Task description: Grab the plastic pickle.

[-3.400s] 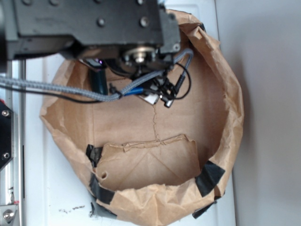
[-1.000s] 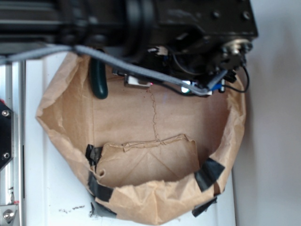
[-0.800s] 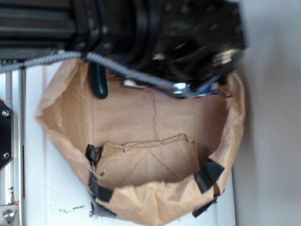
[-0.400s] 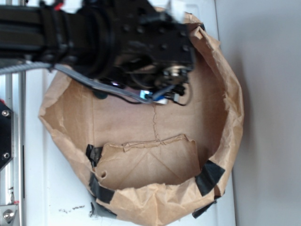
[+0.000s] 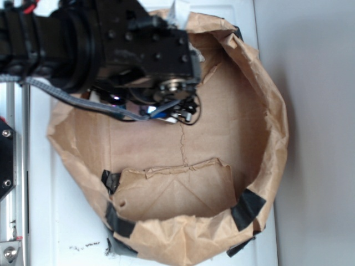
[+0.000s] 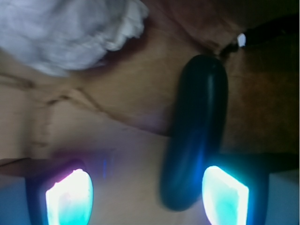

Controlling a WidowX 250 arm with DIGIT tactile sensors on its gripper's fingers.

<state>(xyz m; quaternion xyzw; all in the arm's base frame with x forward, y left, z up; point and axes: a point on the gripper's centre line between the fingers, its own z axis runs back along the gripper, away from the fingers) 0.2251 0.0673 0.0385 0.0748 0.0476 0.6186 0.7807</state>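
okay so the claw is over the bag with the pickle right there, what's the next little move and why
Probably nudge the claw sideways toward the plastic pickle, then lower and close. In the wrist view the claw is open and the pickle lies close against one lit finger rather than midway between the two, with its near end just between them. The white paper wad sits apart, so it should not interfere.

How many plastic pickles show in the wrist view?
1: a dark green glossy plastic pickle lies on the brown paper, its lower end between the gripper fingertips, nearer the right one. Others may be hidden.

dark green glossy pickle [image 6: 197,131]; white paper wad [image 6: 70,33]; brown bag [image 5: 222,138]; black tape [image 5: 247,209].
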